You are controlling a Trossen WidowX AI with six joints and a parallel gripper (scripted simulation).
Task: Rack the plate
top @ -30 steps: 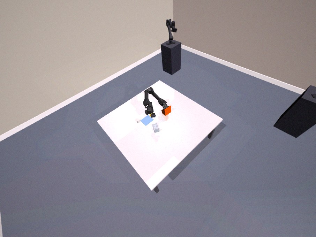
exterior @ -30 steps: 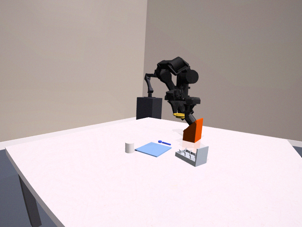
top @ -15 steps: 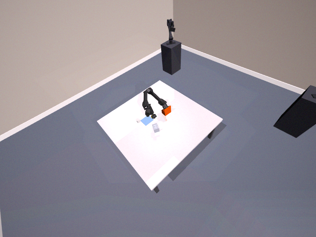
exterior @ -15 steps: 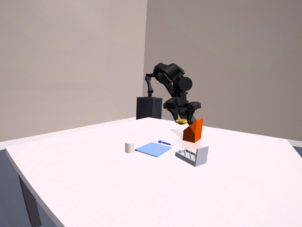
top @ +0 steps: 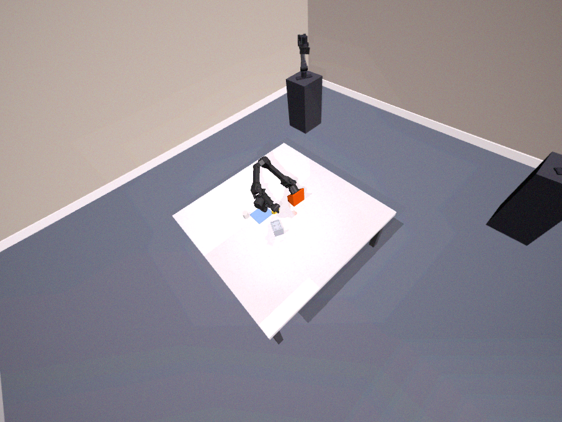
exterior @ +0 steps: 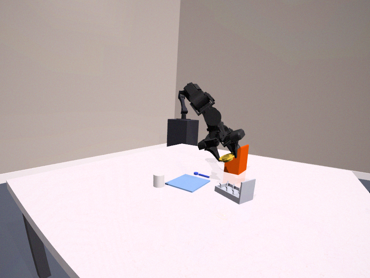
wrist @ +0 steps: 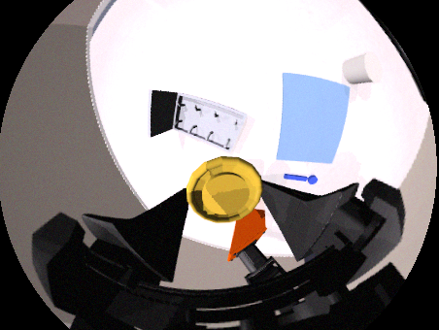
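One yellow plate [exterior: 226, 157] sits clenched in the hand [exterior: 226, 156] — aloft, near the dish rack [exterior: 235, 190].

Top cam: high up, far off, looking down at an angle into the room corner; whole counter [top: 290, 281] in frame, arm small near its far side. Exterior cam: low, close to the counter edge, facing across it twd the wall corner, arm mid-frame. Wrist cam: fisheye on the arm, very near, looking down past the pincer [wrist: 226, 216] at the counter. All 3 share the dish rack [exterior: 236, 189], blue mat [exterior: 187, 182] & orange block [exterior: 237, 161]; top & exterior also share the dark pedestal [top: 304, 102].
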